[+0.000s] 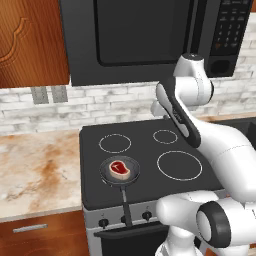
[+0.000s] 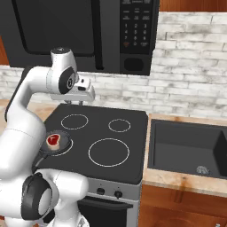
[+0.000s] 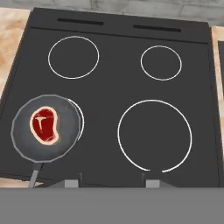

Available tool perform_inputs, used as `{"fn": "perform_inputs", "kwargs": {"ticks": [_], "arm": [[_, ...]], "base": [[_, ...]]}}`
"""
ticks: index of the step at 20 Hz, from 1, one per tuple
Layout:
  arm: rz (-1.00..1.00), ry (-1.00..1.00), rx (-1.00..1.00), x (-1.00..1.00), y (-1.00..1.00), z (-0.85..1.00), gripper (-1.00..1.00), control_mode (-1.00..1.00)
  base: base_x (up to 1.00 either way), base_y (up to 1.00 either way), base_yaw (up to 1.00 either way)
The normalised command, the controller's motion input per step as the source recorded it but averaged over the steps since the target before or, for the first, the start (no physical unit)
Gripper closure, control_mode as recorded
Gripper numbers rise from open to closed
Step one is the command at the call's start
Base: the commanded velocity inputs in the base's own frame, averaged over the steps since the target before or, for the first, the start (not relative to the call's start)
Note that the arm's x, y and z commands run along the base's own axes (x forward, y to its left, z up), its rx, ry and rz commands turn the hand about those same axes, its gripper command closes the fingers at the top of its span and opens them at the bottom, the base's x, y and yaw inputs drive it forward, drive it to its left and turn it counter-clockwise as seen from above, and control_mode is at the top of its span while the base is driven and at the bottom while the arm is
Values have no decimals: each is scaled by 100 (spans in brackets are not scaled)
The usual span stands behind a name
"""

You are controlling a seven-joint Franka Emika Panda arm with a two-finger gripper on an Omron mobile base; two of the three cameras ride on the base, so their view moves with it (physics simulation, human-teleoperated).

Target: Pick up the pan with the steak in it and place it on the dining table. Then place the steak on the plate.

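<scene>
I see pan (image 3: 46,128) lower left of hand view, steak (image 3: 43,125) loose inside | rigid, front-heavy; I'd grab its handle (image 1: 125,203) | tool (image 3: 111,183) tips apart, empty

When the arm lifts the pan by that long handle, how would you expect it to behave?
The pan looks rigid, so it should lift in one piece. Its straight handle juts past the stove's front edge, so a grip there would probably let the bowl sag. The steak lies loose inside and may slide if tilted.
</scene>
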Motion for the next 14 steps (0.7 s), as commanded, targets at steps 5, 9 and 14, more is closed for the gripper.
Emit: {"fn": "perform_inputs", "kwargs": {"ticks": [5, 9, 14], "arm": [[0, 1, 0, -2, 1, -5, -100, -100], [0, 0, 2, -30, 4, -11, -100, -100], [0, -1, 5, -48, 5, -11, -100, -100]], "base": [[0, 0, 0], [0, 0, 0], [0, 0, 0]]}}
